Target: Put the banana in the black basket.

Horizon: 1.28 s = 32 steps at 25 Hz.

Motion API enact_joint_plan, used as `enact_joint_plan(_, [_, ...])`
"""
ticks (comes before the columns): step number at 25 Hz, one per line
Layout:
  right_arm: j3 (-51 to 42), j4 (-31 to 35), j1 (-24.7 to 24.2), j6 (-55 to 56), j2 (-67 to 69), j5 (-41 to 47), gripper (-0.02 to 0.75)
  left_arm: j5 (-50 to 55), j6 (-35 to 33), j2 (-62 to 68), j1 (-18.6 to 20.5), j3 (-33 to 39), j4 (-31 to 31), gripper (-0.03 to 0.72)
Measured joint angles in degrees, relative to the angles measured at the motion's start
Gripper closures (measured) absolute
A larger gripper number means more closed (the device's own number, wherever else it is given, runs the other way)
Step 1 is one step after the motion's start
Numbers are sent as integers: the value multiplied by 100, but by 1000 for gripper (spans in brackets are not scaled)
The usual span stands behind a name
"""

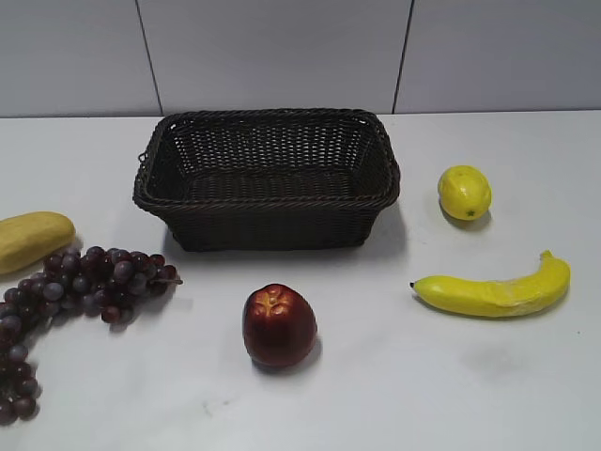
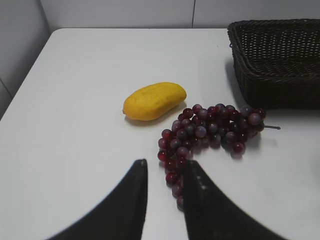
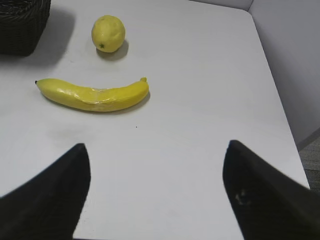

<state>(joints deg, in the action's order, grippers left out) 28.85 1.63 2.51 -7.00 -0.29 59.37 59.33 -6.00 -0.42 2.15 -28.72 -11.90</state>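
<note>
The banana (image 1: 495,292) lies on the white table at the right, in front of and to the right of the black basket (image 1: 268,193). It also shows in the right wrist view (image 3: 94,94), with the basket's corner (image 3: 22,27) at top left. My right gripper (image 3: 156,172) is wide open and empty, above bare table nearer than the banana. My left gripper (image 2: 165,172) has its jaws partly open and holds nothing, just above the near end of a grape bunch (image 2: 210,130). The basket (image 2: 280,60) is empty. Neither gripper shows in the exterior view.
A round lemon (image 1: 464,192) sits behind the banana. A red apple (image 1: 279,325) stands in front of the basket. Dark red grapes (image 1: 84,282) and a stubby yellow fruit (image 1: 31,240) lie at the left. The table's right edge (image 3: 280,115) is near.
</note>
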Motion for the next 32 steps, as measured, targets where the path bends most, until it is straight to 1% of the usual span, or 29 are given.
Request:
enact_joint_plan(5, [0,-2,0,6,0,0,141,0,0,0,0,0,0,451])
enact_joint_plan(11, [40,-2,0,6,157,11,145,0,0,0,0,0,0,451])
enact_joint_plan(13, [161,-2,0,6,605,43,146,0,0,0,0,0,0,451])
enact_joint_plan(19, [822,-2,0,-147,2908,-45,146,0,0,0,0,0,0,451])
enact_joint_plan(21, [1080,5,0,-427,3696,-101,146,0,0,0,0,0,0,451])
enact_joint_plan(23, [1375,107,0,-1054,4496,-118,146,0,0,0,0,0,0,451])
enact_joint_plan(24, [1494,261,53,-1432,4899,-113,146,0,0,0,0,0,0,451])
enact_joint_plan(26, [1747,617,382,-2017,5635,-138,146,-5,0,0,0,0,-20,451])
enact_joint_plan(28, [1937,769,1014,-2532,6216,-214,146,-5,0,0,18,0,-60,451])
enact_joint_plan(30, [2094,583,1675,-3011,6757,-315,146,-18,0,0,30,0,-80,451])
enact_joint_plan(32, [2166,125,2268,-3361,7289,-604,146,-16,0,0,48,0,-91,451])
